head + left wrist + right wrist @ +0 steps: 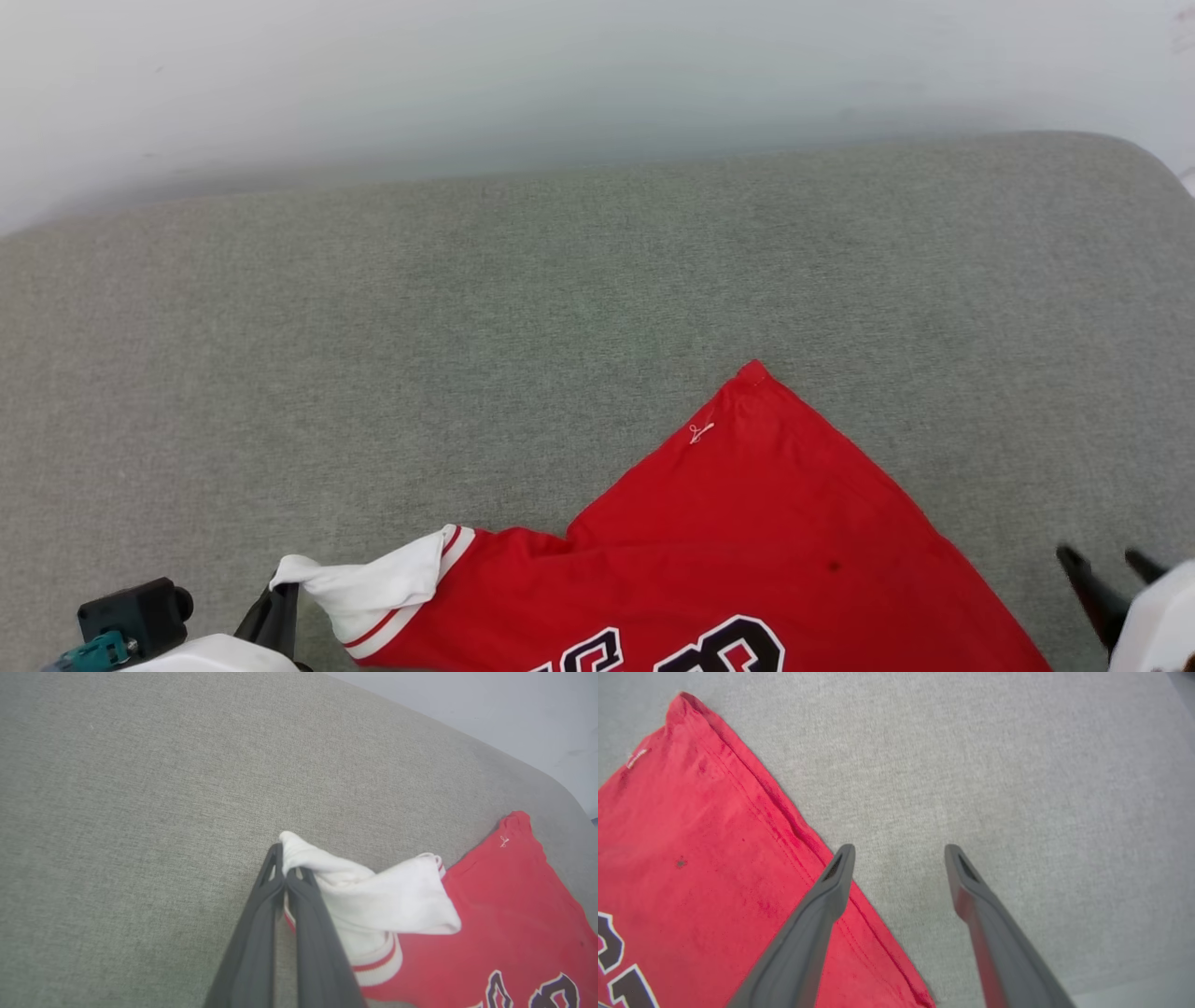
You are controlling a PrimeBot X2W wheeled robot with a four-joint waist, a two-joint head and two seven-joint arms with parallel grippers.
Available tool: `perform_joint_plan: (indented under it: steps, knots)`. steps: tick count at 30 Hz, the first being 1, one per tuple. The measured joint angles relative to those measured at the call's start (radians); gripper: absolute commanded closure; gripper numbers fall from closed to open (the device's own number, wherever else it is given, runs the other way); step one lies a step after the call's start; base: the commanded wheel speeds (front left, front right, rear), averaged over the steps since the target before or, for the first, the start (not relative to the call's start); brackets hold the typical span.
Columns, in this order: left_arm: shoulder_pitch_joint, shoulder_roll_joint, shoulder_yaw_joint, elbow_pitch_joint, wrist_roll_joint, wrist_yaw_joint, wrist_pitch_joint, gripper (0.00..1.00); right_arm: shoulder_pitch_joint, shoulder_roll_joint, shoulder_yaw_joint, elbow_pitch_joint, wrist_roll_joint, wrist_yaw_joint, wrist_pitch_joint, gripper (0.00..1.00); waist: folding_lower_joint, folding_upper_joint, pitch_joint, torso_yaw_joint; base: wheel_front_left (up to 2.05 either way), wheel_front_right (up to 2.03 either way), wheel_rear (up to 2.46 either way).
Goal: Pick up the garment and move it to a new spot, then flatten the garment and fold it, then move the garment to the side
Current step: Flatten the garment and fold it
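The garment (747, 523) is a red jersey with black, white-outlined characters. It lies on the grey fabric surface (467, 327) at the near middle and right, one corner pointing away from me. Its white sleeve end (373, 583), trimmed in red and white stripes, is lifted at the lower left. My left gripper (280, 607) is shut on that sleeve end (373, 896), pinching the cloth at its fingertips (286, 870). My right gripper (1104, 560) stands open just right of the garment's edge (691, 835), with nothing between its fingers (900, 851).
The grey fabric surface (140, 788) stretches wide to the left and far side of the garment. A pale wall (560, 75) rises behind its far edge. The surface's corner rounds off at the far right (1139, 159).
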Motion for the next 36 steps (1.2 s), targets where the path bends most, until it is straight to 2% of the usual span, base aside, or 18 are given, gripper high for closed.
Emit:
perform_joint_plan:
  steps: [5, 9, 14, 22, 26, 32, 34, 35, 36]
  knots:
    - [-0.016, 0.0, -0.008, -0.012, 0.008, 0.0, 0.002, 1.0, -0.137, 0.015, 0.026, 0.055, -0.004, 0.0, -0.162, 0.0, 0.0, 0.0, 0.018, 0.019, 0.0, 0.0, 0.0]
    - [-0.045, 0.002, -0.022, -0.027, 0.019, -0.009, 0.003, 1.0, -0.26, 0.025, 0.089, 0.106, 0.01, 0.0, -0.178, 0.0, 0.0, 0.0, 0.048, 0.038, 0.0, 0.0, 0.0]
    - [-0.103, 0.011, -0.043, -0.032, 0.034, -0.026, 0.012, 1.0, -0.435, 0.024, 0.209, 0.175, 0.024, 0.0, -0.007, 0.0, 0.0002, 0.0, 0.104, 0.067, 0.0, 0.0, 0.0]
    - [-0.193, -0.016, -0.071, -0.024, 0.042, -0.053, -0.008, 1.0, -0.623, 0.021, 0.353, 0.258, 0.022, 0.0, 0.305, 0.0, 0.0003, -0.0001, 0.194, 0.132, 0.0, 0.0, 0.0]
    - [-0.224, -0.035, -0.083, -0.008, 0.043, -0.068, -0.021, 1.0, -0.676, 0.02, 0.385, 0.314, 0.021, 0.0, 0.375, 0.0, 0.0003, 0.0, 0.233, 0.161, 0.0, 0.0, 0.0]
    - [-0.249, -0.054, -0.096, 0.026, 0.035, -0.088, -0.042, 1.0, -0.752, 0.016, 0.388, 0.421, 0.03, 0.0, 0.42, 0.0, 0.0003, 0.0, 0.269, 0.19, 0.0, 0.0, 0.0]
    - [-0.251, -0.057, -0.097, 0.035, 0.034, -0.09, -0.044, 1.0, -0.762, 0.016, 0.393, 0.439, 0.043, 0.0, 0.43, 0.67, 0.0002, 0.0, 0.272, 0.195, 0.0, 0.0, 0.0]
    - [-0.251, -0.058, -0.097, 0.038, 0.034, -0.09, -0.047, 1.0, -0.766, 0.013, 0.397, 0.446, 0.052, 0.0, 0.432, 0.94, 0.0002, 0.0, 0.273, 0.196, 0.0, 0.0, 0.0]
    - [-0.251, -0.058, -0.097, 0.041, 0.033, -0.091, -0.048, 1.0, -0.768, 0.01, 0.402, 0.45, 0.057, 0.0, 0.432, 1.0, 0.0002, 0.0, 0.273, 0.195, 0.0, 0.0, 0.0]
